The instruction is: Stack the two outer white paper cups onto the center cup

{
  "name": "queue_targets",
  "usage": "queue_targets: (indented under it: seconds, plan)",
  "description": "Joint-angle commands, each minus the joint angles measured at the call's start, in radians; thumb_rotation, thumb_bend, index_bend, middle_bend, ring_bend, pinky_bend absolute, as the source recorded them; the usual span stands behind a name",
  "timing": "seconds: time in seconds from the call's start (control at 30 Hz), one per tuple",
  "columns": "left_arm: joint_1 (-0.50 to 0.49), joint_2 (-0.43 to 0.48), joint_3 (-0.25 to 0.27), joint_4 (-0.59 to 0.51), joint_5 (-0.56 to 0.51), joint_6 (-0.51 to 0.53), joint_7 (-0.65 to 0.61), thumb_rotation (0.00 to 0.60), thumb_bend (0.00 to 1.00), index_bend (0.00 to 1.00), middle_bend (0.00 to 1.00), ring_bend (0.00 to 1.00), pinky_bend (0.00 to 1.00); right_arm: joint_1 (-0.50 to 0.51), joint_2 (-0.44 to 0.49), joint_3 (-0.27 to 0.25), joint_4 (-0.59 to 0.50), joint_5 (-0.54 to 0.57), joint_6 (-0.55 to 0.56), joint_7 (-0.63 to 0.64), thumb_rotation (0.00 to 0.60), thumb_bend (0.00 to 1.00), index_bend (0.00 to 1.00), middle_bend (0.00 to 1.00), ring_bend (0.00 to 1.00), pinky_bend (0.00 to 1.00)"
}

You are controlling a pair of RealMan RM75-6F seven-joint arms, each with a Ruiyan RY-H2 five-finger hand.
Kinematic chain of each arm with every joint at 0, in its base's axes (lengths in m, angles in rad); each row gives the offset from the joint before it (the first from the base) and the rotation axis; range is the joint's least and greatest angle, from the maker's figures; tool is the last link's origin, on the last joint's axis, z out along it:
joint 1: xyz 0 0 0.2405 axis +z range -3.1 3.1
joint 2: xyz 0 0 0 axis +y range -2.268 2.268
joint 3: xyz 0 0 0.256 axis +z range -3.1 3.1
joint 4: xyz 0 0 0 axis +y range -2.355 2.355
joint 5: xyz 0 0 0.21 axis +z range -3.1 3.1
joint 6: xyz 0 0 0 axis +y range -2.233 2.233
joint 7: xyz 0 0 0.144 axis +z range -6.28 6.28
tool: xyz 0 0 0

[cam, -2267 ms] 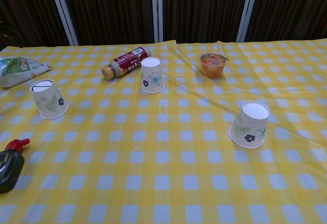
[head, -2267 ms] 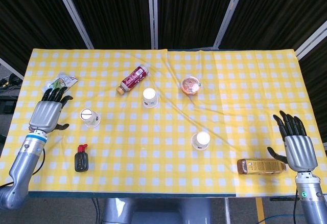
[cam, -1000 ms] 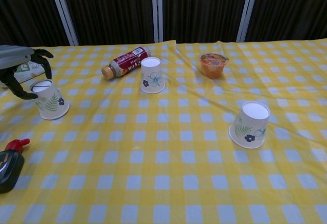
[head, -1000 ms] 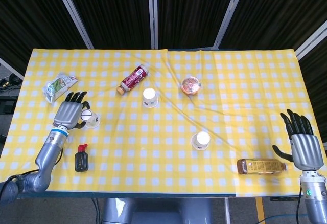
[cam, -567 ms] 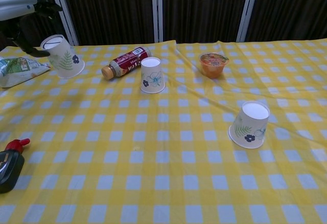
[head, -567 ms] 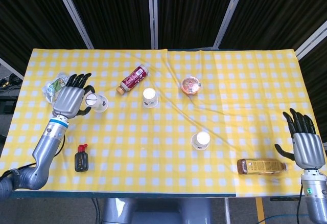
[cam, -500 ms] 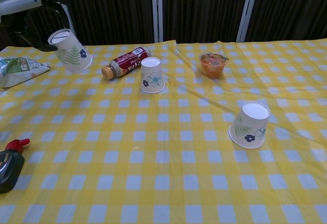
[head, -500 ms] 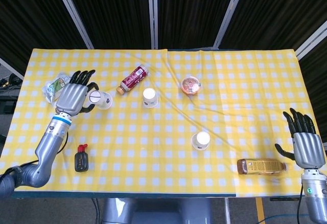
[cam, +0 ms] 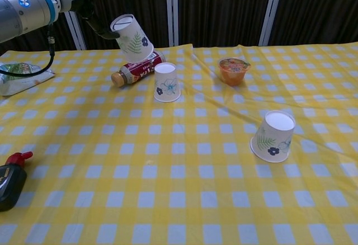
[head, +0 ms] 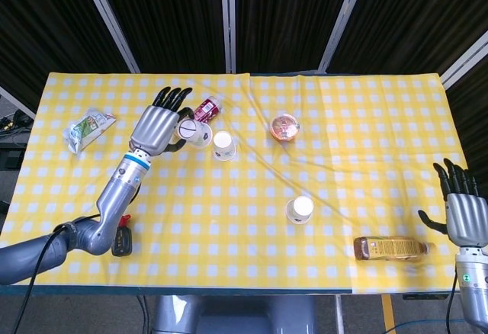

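White paper, printed with a fern, the carried cup (cam: 130,38) hangs tilted in the left hand (head: 158,128), held mouth-down above the bench near its far edge, just left of the center cup (cam: 166,81). To seat it well, level the cup first so its mouth faces straight down, bring it directly over the center cup's upturned base, then lower it squarely; a tilted rim would likely nudge the target over. The other outer cup (cam: 273,135) waits toward the right edge. The right hand (head: 463,213) rests spread and holds nothing at the near right corner.
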Motion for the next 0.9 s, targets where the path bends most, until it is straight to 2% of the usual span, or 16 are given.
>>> queue_targets:
  seconds: [0.03,0.27,0.67,0.9]
  plan:
    - [-0.019,-0.012,-0.002,0.015,-0.017,-0.02,0.007,0.6,0.36,0.43,0.0,0.0,0.0,0.001,-0.003,0.001,0.004,0.005,-0.004,-0.003,0.6,0.1,0.09,0.0,0.0,0.0]
    - [-0.062,-0.061,0.011,0.085,-0.055,-0.063,0.01,0.6,0.36,0.43,0.0,0.0,0.0,0.003,-0.009,-0.001,0.006,0.004,-0.006,-0.013,0.6,0.1,0.09,0.0,0.0,0.0]
    - [-0.121,-0.142,0.005,0.183,-0.033,-0.061,-0.027,0.6,0.36,0.42,0.0,0.0,0.0,0.002,-0.002,0.004,0.007,0.007,-0.008,0.012,0.6,0.1,0.09,0.0,0.0,0.0]
    - [-0.157,-0.158,0.008,0.221,-0.079,-0.102,0.015,0.6,0.36,0.4,0.0,0.0,0.0,0.0,0.003,0.01,0.008,0.013,-0.007,0.029,0.6,0.1,0.09,0.0,0.0,0.0]
